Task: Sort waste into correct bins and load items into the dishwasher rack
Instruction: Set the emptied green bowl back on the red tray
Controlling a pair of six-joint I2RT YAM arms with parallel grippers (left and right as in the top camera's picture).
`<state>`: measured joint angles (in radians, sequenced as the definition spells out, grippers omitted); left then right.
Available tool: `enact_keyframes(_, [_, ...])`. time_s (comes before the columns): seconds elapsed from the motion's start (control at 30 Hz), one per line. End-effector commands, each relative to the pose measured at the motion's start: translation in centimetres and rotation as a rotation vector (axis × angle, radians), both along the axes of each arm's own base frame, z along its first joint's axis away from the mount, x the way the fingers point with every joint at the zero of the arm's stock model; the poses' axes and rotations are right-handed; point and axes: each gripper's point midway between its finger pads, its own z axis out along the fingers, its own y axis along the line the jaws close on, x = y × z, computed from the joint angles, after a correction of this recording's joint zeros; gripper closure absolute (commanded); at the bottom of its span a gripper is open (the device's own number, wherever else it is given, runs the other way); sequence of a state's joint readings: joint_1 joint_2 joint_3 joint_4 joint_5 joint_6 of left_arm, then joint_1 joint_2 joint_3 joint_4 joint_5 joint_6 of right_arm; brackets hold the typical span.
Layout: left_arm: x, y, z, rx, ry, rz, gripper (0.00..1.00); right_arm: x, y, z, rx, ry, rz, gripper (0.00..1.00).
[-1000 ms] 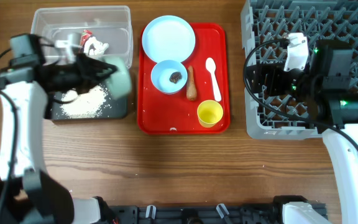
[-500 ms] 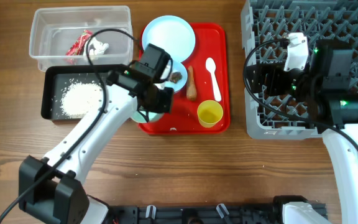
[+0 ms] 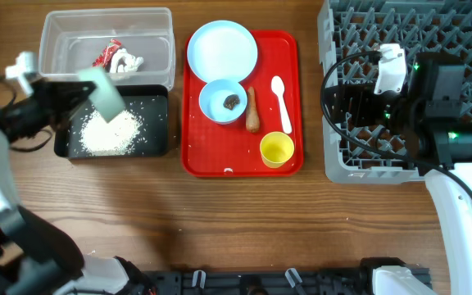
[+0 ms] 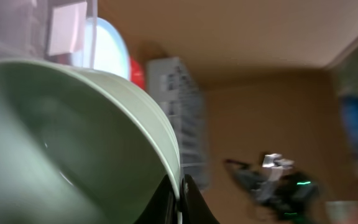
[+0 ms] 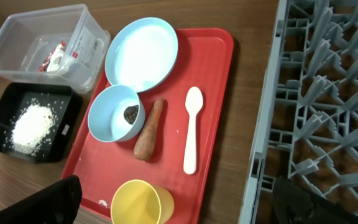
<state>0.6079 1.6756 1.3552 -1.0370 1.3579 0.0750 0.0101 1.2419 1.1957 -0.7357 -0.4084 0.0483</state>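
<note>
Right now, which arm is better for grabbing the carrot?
Right, probably: the right hand is open, empty and nearer the carrot; the left hand grips the mint bowl over the black tray.

The mint bowl I hold blocks the black tray's far left part; its right half lies open. On the red tray, plate, blue bowl, carrot, spoon and cup crowd the middle; the near-left corner is bare. The surface in front is open.
</note>
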Motion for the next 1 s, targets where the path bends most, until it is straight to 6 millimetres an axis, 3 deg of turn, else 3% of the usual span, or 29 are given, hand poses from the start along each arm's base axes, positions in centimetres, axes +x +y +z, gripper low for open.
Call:
enact_keyframes(0.0, [0.2,1.2,0.6,-0.239,-0.040,0.004,0.96,0.5,0.0,0.5,-0.002,-0.010,-0.008,0.00])
enact_keyframes(0.27, [0.2,1.1,-0.4,-0.303,0.046,0.013,0.96,0.6,0.0,0.7,-0.003,-0.022,-0.007,0.00])
enact_keyframes(0.4, [0.2,-0.4,0.3,-0.260,-0.002,-0.030,0.96,0.7,0.0,0.7,-0.003,-0.026,-0.007,0.00])
enact_keyframes(0.5, [-0.1,-3.7,0.2,-0.145,-0.023,-0.122,0.96,0.8,0.0,0.8,-0.002,-0.032,-0.007,0.00])
enact_keyframes(0.57, [-0.7,-7.9,-1.3,0.038,0.001,-0.243,0.96,0.9,0.0,0.9,-0.001,-0.037,-0.008,0.00])
enact_keyframes(0.7, [-2.1,-13.3,-4.3,0.323,0.044,-0.413,0.96,0.9,0.0,0.9,-0.001,-0.038,-0.008,0.00])
enact_keyframes(0.83, [-3.8,-17.1,-8.4,0.633,0.134,-0.548,0.96,0.9,0.0,0.9,-0.001,-0.038,-0.008,0.00])
enact_keyframes(0.97, [-4.7,-20.4,-10.6,0.850,0.160,-0.599,0.96,0.9,0.0,0.9,-0.001,-0.038,-0.008,0.00])
